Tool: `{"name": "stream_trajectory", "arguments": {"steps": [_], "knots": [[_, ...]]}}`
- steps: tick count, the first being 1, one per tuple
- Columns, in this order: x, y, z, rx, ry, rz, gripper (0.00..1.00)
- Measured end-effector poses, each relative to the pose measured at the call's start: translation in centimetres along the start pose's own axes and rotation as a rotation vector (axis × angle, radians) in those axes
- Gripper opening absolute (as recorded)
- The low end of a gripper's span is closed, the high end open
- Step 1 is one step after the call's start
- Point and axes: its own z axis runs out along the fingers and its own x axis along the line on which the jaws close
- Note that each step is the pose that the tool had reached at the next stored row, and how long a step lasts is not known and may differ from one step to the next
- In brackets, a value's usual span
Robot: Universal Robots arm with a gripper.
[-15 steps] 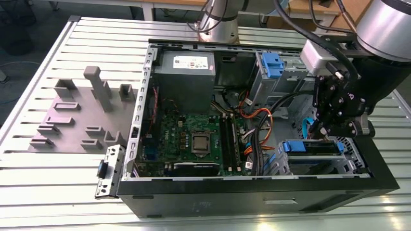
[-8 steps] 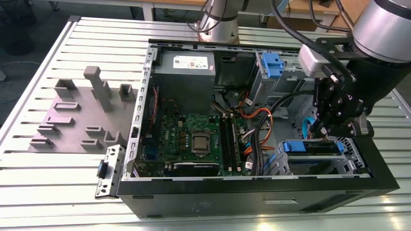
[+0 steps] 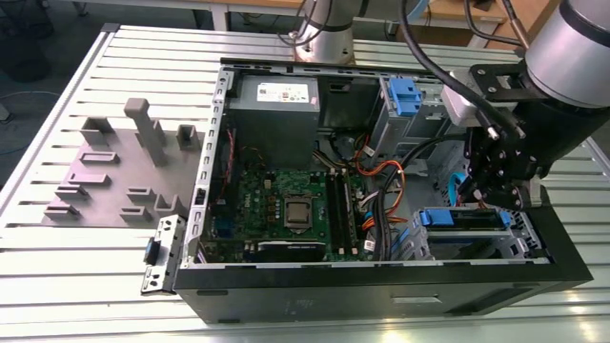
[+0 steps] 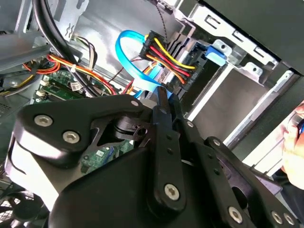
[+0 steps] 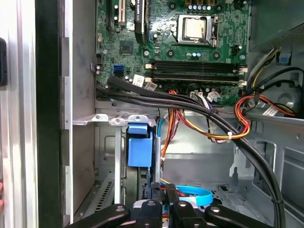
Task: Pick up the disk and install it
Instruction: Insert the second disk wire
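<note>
An open computer case [image 3: 381, 282] lies on a slatted metal surface [image 3: 86, 271]. The end effector [image 3: 491, 201] reaches into the case's drive bay, its fingers [image 4: 164, 114] pressed together. The disk [image 3: 464, 219], in its blue bracket, sits in that bay directly under the end effector, beside the motherboard [image 3: 286, 207]. Orange and blue cables [image 4: 142, 61] run nearby.

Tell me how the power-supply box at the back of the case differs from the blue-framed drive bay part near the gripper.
The power-supply box is grey metal with a white sticker; the blue bracket is bright blue plastic. The box is far bulkier than the slim bracket. The box sits at the far corner, away from the gripper, which hangs right above the bracket. Both sit inside the open computer case.
</note>
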Motion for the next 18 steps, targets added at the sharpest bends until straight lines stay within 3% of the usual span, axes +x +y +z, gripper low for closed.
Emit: {"name": "stream_trajectory", "arguments": {"steps": [2,12,18], "knots": [[0.08,0.05,0.02,0.0044,-0.0034,0.000,0.16],[0.10,0.21,0.13,0.0072,-0.0051,0.000,0.16],[0.99,0.30,0.35,0.0157,-0.0085,0.000,0.16]]}}
